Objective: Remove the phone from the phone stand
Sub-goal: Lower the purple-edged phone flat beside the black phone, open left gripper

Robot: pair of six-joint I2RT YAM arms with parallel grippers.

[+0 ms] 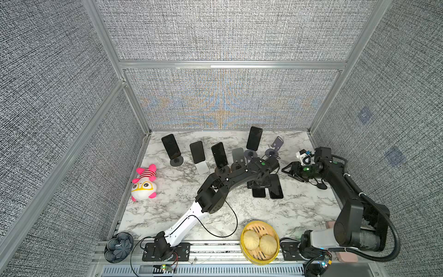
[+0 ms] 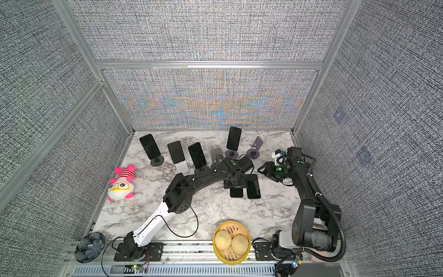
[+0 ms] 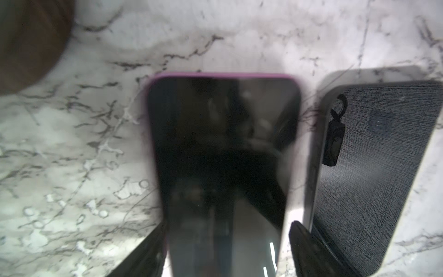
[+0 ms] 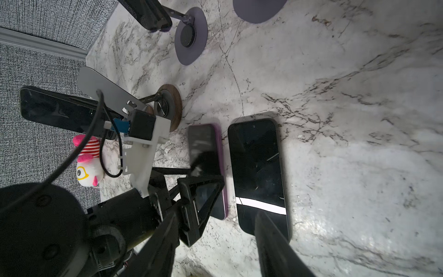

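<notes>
We see the purple-cased dark phone [image 3: 223, 144] flat on the white marble table [image 3: 72, 167], at 5 o'clock of the empty grey-plate stand [image 1: 238, 155]. The left gripper [image 3: 227, 227] straddles it, jaws apart, likely releasing. The right gripper [image 4: 217, 212], at 2 o'clock, hangs spread and empty.

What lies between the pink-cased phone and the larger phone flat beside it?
A narrow strip of bare marble table and one finger of the left tool, shown in the left wrist view.
</notes>
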